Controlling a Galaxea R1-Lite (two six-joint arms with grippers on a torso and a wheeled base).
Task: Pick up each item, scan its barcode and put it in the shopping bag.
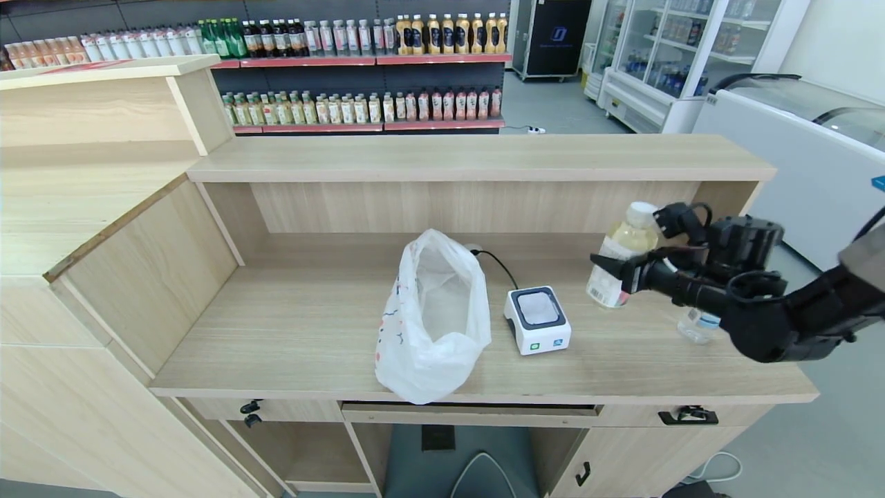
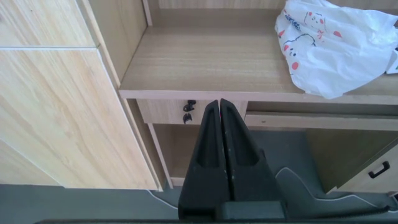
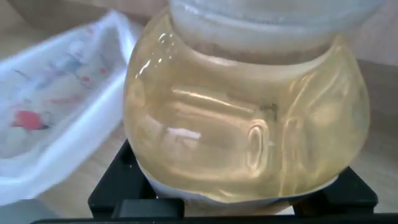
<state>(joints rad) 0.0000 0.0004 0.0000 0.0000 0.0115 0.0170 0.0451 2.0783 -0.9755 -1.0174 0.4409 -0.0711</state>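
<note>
Bottle (image 1: 622, 252): clear rounded plastic, pale yellow liquid, white cap, label low on body. It is tilted over the wood-grain counter (image 1: 290, 332), right of scanner (image 1: 538, 317) (white box, grey flat top). R gripper (image 1: 628, 238) pinches its body, black fingers either side. Shopping bag (image 1: 432, 318): thin white crinkled film w/ red print, standing open left of scanner. L gripper (image 2: 220, 124): fingers pressed together, below counter's front edge.
</note>
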